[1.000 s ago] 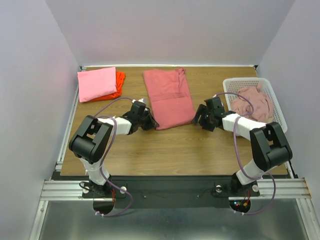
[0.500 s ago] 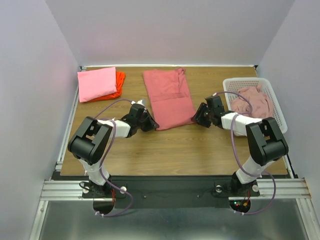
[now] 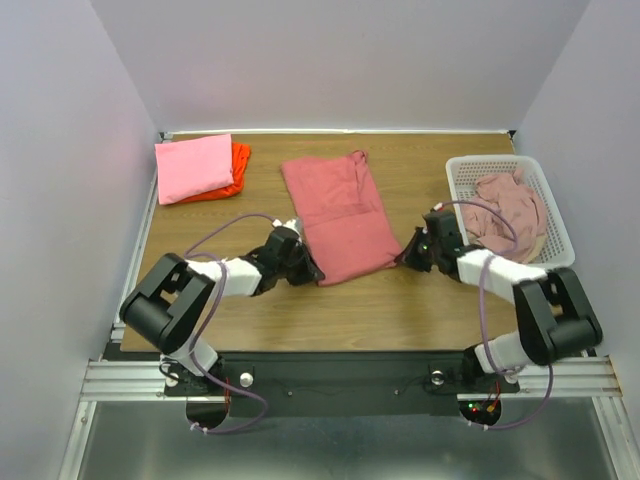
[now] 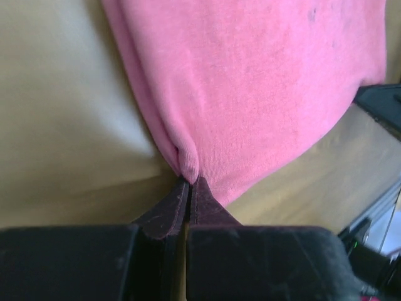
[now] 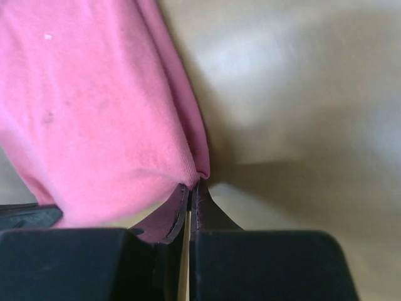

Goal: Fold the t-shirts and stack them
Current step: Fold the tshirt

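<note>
The large rose-red t-shirt (image 3: 340, 215) lies folded into a long strip mid-table, slightly slanted. My left gripper (image 3: 312, 272) is shut on its near-left corner; in the left wrist view the fingertips (image 4: 189, 182) pinch a fold of the pink cloth (image 4: 250, 81). My right gripper (image 3: 405, 258) is shut on the near-right corner; in the right wrist view its tips (image 5: 193, 185) nip the hem of the shirt (image 5: 94, 113). A folded bright pink t-shirt (image 3: 195, 167) rests on an orange-red one (image 3: 238, 170) at the back left.
A white mesh basket (image 3: 495, 160) stands at the right with crumpled dusty-pink shirts (image 3: 510, 205) inside, close to my right arm. Grey walls enclose the table on three sides. Bare wood shows in front of the shirt.
My right gripper has shut on the shirt's near-right corner. Both grippers have moved toward the near edge, dragging the rose-red shirt with them and slanting it a little.
</note>
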Available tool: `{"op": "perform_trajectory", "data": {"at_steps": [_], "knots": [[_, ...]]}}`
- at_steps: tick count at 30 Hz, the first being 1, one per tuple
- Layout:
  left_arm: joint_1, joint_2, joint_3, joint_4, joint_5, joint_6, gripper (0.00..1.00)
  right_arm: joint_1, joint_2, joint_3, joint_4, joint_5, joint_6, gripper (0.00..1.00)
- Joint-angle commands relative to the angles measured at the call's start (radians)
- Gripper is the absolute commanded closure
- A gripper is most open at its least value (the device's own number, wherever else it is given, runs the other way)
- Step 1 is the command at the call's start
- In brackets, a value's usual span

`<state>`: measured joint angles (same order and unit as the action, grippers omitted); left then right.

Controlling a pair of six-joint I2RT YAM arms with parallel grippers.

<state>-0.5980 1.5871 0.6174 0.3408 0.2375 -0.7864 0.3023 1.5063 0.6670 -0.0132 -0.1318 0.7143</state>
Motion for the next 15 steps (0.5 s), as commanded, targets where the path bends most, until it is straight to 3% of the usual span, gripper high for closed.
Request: {"op": "perform_trajectory", "data": {"at_steps": [1, 9, 15], "knots": [[-0.133, -0.137, -0.076, -0.094, 0.011, -0.056, 1.0, 0.001, -0.29, -0.116, -0.141, 0.01, -0.016, 1.0], [-0.362, -0.436, -0.107, -0.157, 0.006, -0.201, 1.0, 0.001, -0.696, -0.124, -0.386, -0.032, 0.01, 1.0], [-0.37, -0.532, -0.023, -0.267, -0.055, -0.185, 1.0, 0.001, -0.712, 0.009, -0.418, -0.022, -0.015, 1.0]]}}
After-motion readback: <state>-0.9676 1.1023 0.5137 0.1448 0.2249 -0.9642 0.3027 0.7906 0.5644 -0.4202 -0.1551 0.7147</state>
